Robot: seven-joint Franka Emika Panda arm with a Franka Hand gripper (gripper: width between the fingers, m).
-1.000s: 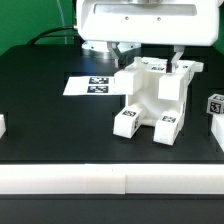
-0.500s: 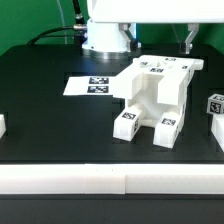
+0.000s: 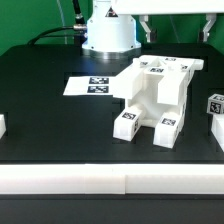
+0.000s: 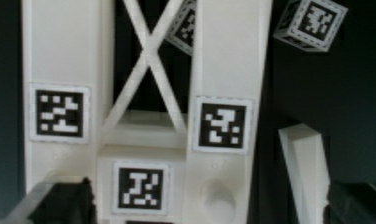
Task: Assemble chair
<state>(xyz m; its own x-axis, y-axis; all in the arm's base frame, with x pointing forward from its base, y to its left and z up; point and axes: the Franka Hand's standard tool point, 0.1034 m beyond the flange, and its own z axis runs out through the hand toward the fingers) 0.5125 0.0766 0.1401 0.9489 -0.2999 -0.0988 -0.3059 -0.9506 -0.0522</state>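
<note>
Bright, even overhead light, soft shadows beneath the chair (image 3: pixel 155 95), wrist view dim and blurry.

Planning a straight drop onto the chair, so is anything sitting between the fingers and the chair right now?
Nothing visible does. The open fingers hang above the chair with only air between, and the wrist view looks straight down onto it. The marker board and a loose white part lie off to the sides.
</note>
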